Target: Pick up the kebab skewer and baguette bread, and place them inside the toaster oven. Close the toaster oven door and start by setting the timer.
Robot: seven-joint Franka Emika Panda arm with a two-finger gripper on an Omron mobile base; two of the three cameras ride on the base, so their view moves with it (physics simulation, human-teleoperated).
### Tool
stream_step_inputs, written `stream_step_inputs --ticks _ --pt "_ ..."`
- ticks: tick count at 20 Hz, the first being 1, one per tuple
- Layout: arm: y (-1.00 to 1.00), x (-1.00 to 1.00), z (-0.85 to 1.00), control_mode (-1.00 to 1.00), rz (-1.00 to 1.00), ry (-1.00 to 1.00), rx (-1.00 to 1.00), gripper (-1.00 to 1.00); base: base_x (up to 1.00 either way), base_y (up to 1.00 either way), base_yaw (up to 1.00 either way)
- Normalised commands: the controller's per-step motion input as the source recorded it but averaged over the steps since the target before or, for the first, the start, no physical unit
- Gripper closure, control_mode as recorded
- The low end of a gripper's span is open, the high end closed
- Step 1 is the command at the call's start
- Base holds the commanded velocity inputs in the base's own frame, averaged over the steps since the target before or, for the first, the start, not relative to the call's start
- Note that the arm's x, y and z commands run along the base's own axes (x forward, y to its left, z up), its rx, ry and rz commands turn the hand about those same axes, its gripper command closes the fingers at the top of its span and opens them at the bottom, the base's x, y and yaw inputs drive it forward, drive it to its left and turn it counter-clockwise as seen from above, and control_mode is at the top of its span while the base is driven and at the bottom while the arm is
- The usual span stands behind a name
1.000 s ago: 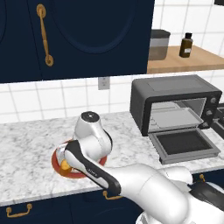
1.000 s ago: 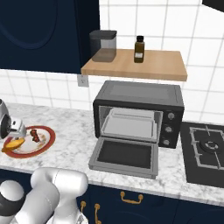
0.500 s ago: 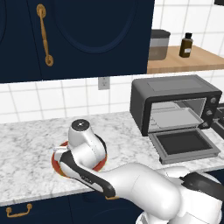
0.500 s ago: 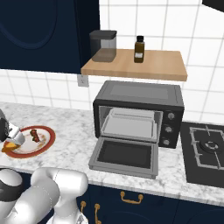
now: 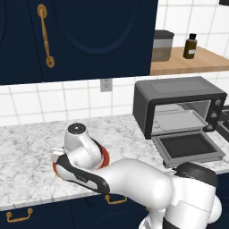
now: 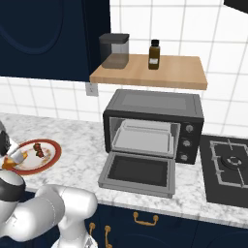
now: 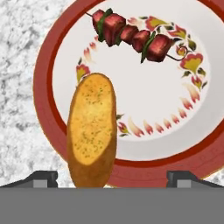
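Our gripper [image 7: 111,177] hangs with jaws spread wide over the plate [image 7: 48,109]. On it lie the baguette bread [image 7: 92,127] and, apart, the kebab skewer [image 7: 131,37]. We judge the loaf light, crusty and crushable: pinch across its middle.

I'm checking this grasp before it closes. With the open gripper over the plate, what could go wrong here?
1. The baguette bread sits left of centre between the fingertips, so closing may push it rather than grip it.
2. The kebab skewer shares the plate; a shove could disturb it.
3. The toaster oven door lies open, an obstacle later.
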Motion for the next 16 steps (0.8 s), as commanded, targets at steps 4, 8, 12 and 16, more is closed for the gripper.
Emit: stream_step_inputs --ticks 4,8,12,16 --pt "0.01 0.09 -0.29 -1.0 -0.05 0.09 0.01 -1.0 0.0 0.0 0.0" --pt "0.04 0.23 -0.32 -1.0 -0.02 0.06 0.01 -1.0 0.0 0.0 0.0" --pt "0.17 0.26 -0.22 -1.0 -0.01 0.03 0.03 -1.0 0.0 0.0 0.0" --pt "0.3 0.29 -0.27 -1.0 0.0 0.06 0.03 -1.0 0.0 0.0 0.0"
